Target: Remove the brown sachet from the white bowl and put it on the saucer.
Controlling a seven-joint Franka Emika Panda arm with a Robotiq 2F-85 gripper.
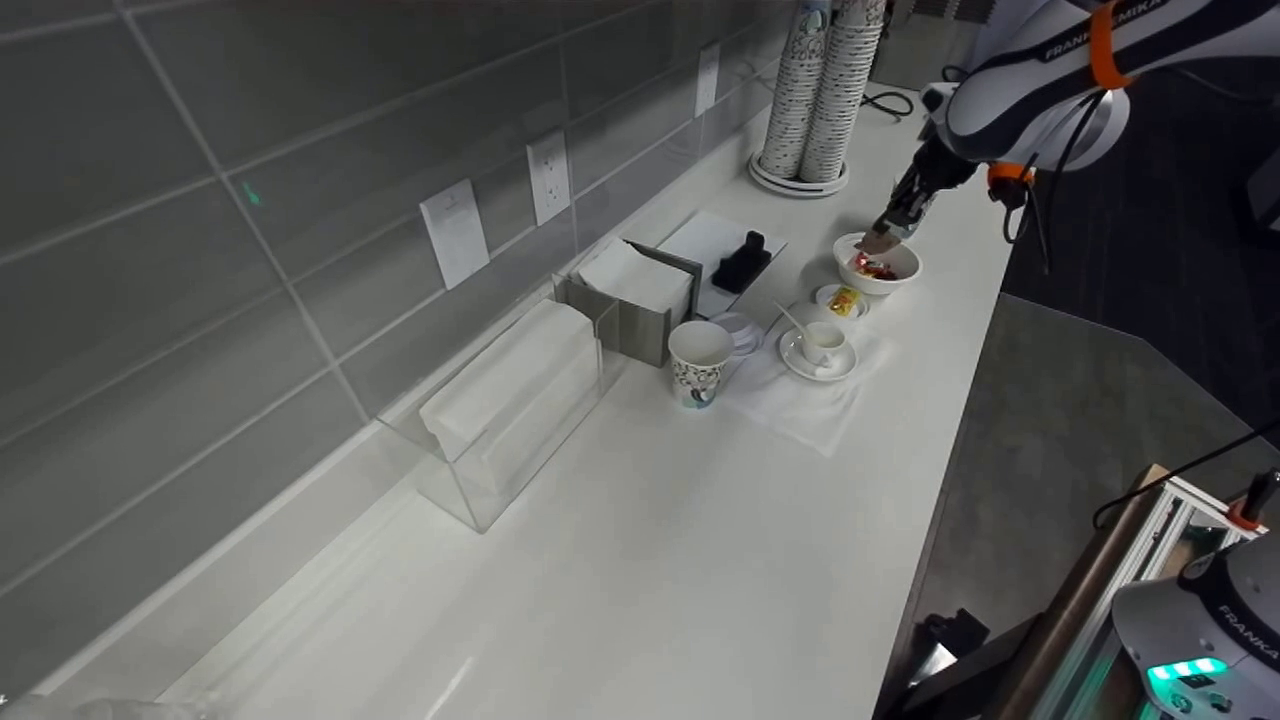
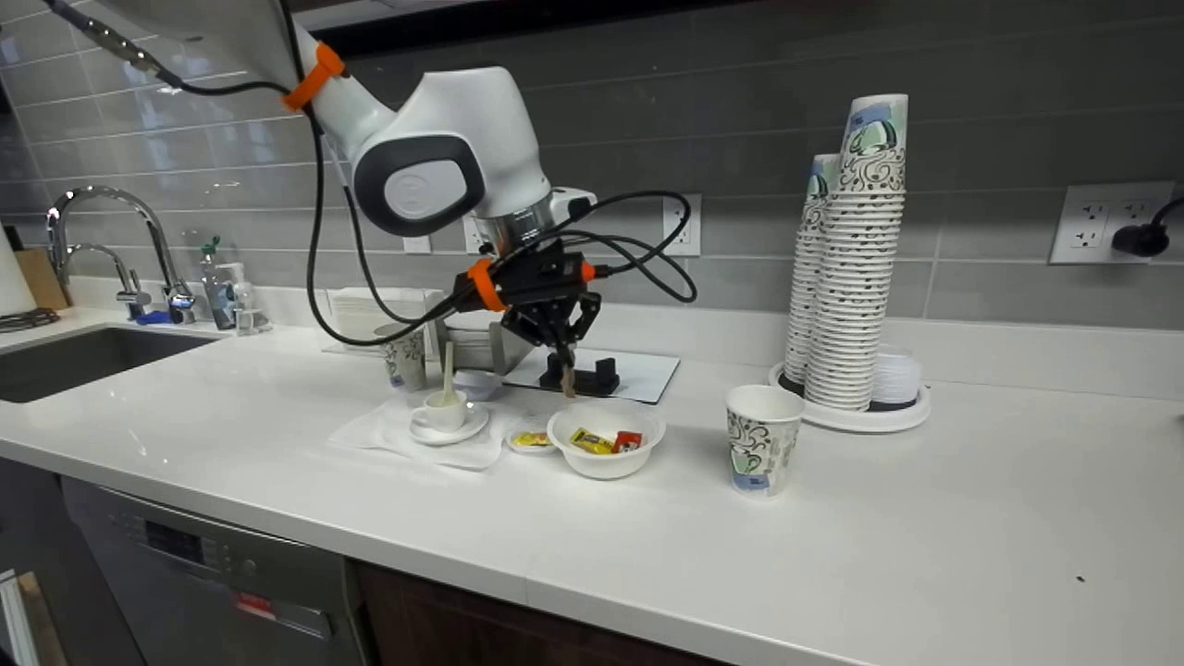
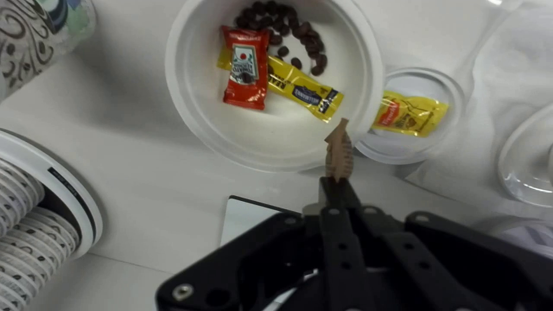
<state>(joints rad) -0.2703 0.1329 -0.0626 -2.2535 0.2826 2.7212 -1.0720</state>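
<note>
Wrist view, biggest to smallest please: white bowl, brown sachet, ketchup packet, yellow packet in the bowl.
White bowl
Ketchup packet and yellow packet: can't rank; ketchup partly hides yellow
Brown sachet, though held nearer the camera

A brown sachet [image 3: 339, 153] and black fingers [image 3: 341, 250] contrast with the white of the bowl [image 3: 263, 140], saucer [image 1: 798, 362] and worktop [image 2: 832, 555], alongside a red packet [image 3: 247, 69], a yellow packet [image 3: 296, 82] labelled in dark blue and dark brown beans [image 3: 312, 42]. Black scrolls with blue and green touches pattern a white paper cup [image 2: 764, 439], while orange bands [image 2: 314, 78] mark the white arm [image 2: 509, 148] and the wall tiles [image 2: 1008, 139] are grey
</note>
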